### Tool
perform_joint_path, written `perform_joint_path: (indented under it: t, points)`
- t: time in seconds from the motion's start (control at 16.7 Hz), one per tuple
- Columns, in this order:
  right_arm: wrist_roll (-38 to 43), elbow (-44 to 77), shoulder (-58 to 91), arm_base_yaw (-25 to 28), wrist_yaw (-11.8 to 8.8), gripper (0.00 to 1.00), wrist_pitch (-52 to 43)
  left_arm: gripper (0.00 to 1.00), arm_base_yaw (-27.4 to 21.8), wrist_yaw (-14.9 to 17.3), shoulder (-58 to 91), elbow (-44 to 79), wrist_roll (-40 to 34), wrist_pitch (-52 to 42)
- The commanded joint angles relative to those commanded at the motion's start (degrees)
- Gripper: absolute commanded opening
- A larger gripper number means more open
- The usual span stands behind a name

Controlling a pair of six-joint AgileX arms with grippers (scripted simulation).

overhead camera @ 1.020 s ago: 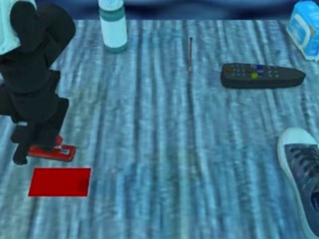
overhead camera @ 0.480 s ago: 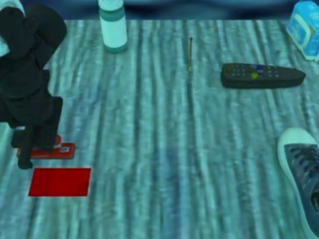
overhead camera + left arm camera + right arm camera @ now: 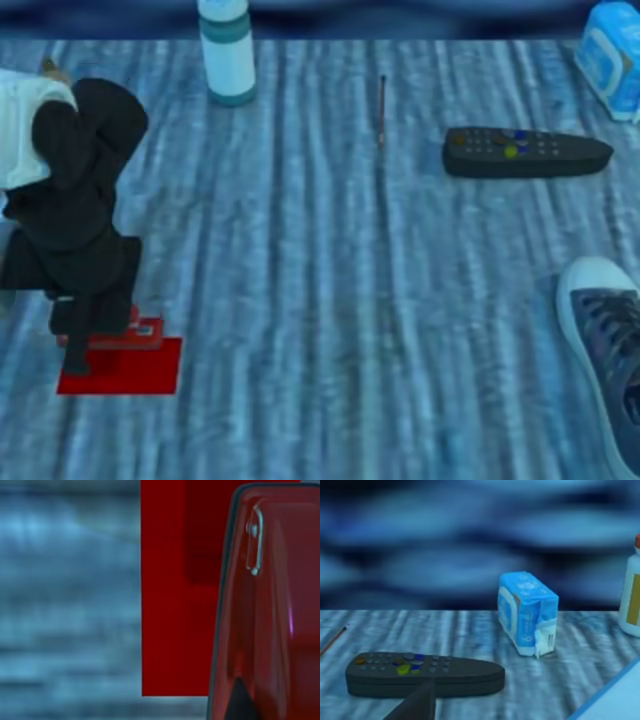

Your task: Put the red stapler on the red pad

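Tabletop (image 3: 330, 300) covered in streaky blue-grey woven-looking texture, vertical streaks running across whole surface in top view; far edge meets dark blurred blue backdrop. Room behind in right wrist view just soft blue blotches, nothing readable.

Left gripper (image 3: 85, 335) low at near-left part of table, black arm above it hiding most of grip. Red stapler (image 3: 128, 335) clamped between the fingers, sitting over far edge of red pad (image 3: 135, 372), whether touching pad or just above cannot tell. Left wrist view: glossy red stapler (image 3: 270, 605) body close up with small silvery clip, red pad (image 3: 175, 595) beneath and beside it, pad corner against blue-grey surface.

Right arm not visible in top view; only a dark fingertip at lower edge of right wrist view, finger state cannot tell.

Other items: white bottle (image 3: 227, 52) with teal bands at far edge, left of centre. Thin dark stick (image 3: 381, 112) lying near far centre. Black remote (image 3: 525, 152) to right of stick, coloured buttons up. Blue tissue pack (image 3: 612, 55) at far-right corner. Grey sneaker (image 3: 605, 350) with white sole at near-right edge, partly cut off. Right wrist view repeats remote (image 3: 425, 674), tissue pack (image 3: 527, 612), plus a white bottle edge (image 3: 631, 597) with orange cap.
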Motion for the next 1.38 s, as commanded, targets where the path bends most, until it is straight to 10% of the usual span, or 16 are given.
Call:
perform_joint_path:
  t: [0.48,1.26,1.38]
  points:
    - [0.00,0.00,0.00,0.00,0.00,1.00,0.00,0.00,0.46,0.16,2.59,-5.74,0.40,7.87]
    - [0.00,0.00,0.00,0.00,0.00,1.00,0.00,0.98,0.46,0.16,2.59,-5.74,0.40,7.87]
    - [0.00,0.00,0.00,0.00,0.00,1.00,0.00,1.00,0.46,0.16,2.59,-5.74,0.40,7.87]
